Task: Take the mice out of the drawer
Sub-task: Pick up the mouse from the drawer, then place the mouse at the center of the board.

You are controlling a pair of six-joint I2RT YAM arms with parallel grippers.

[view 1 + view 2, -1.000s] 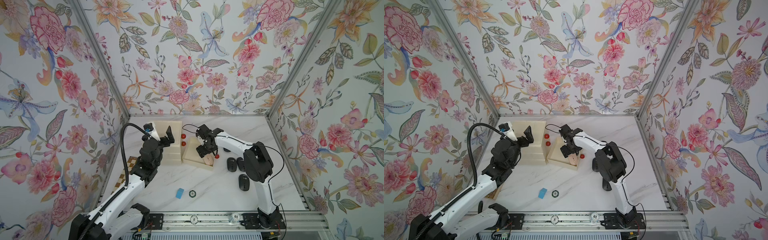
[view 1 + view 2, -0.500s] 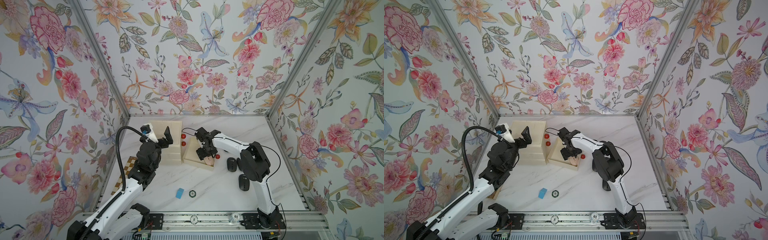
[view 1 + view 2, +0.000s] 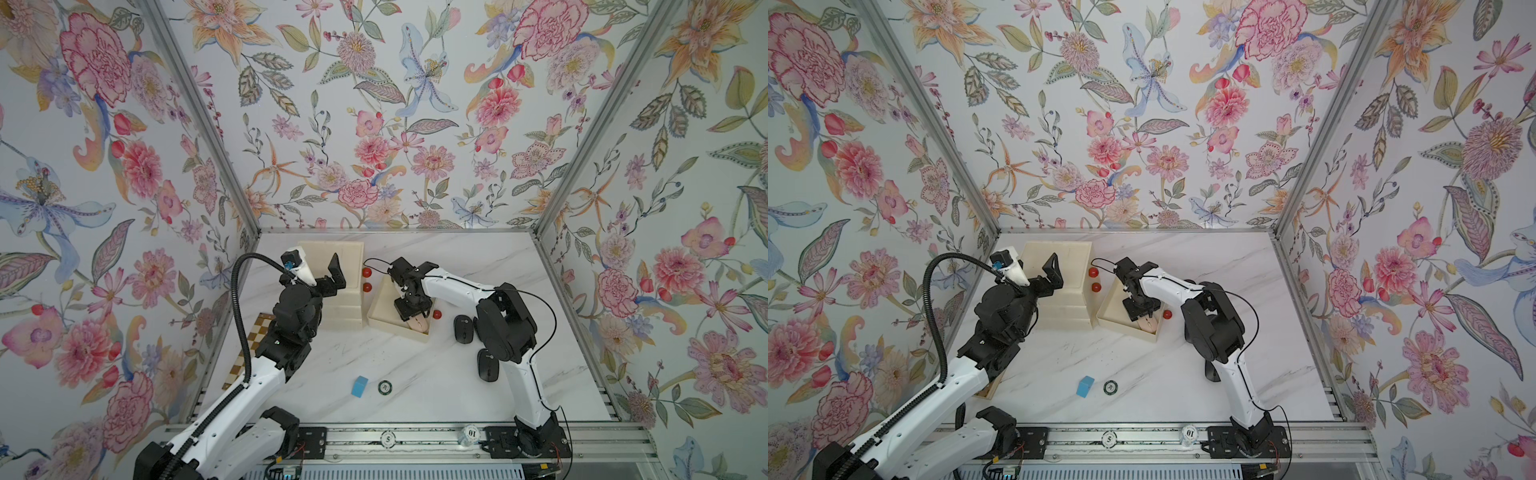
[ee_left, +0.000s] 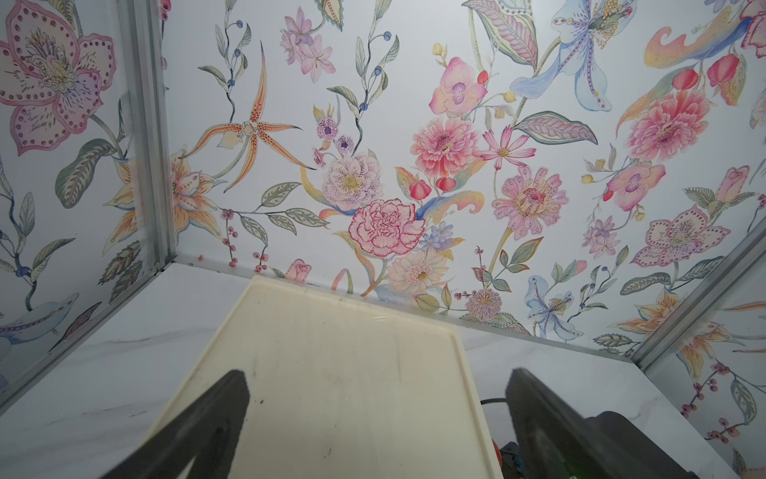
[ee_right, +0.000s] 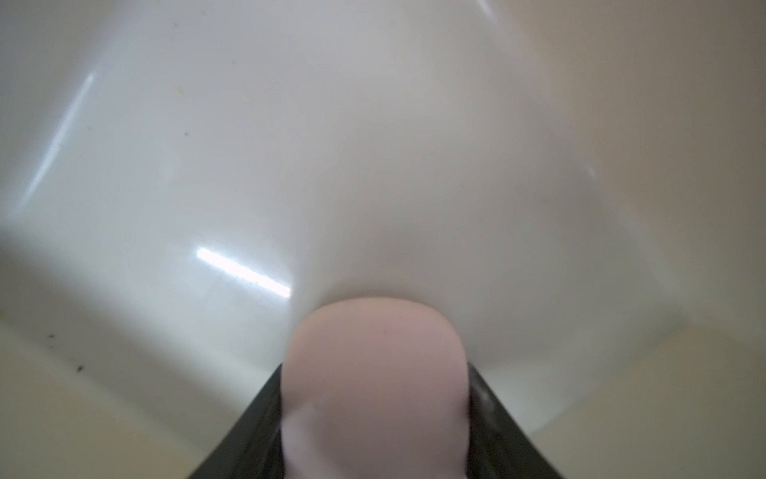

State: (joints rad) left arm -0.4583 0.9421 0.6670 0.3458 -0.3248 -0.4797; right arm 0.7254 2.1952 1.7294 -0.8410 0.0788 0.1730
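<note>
Notes left gripper (image 3: 318,270) nearly unmoved above cabinet (image 3: 347,253) at table's (image 3: 419,390) back-left, fingers spread, empty. Finds right gripper (image 3: 411,312) sunk deeper into drawer (image 3: 382,307) mid-table than a second ago, fingers narrowed, clamping pink mouse (image 5: 373,373). Logs at least three black mice (image 3: 462,329) (image 3: 487,365) outside, toward right edge.

Links on left arm (image 3: 224,419) and right arm (image 3: 523,386): white; joints: black. Black left gripper (image 4: 377,375), right gripper (image 3: 412,316). Ribbed black conduit (image 3: 237,316) on left; thin black cable (image 3: 555,318) on right.

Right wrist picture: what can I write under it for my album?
The right pincer grips the pink mouse inside the cream drawer.
</note>
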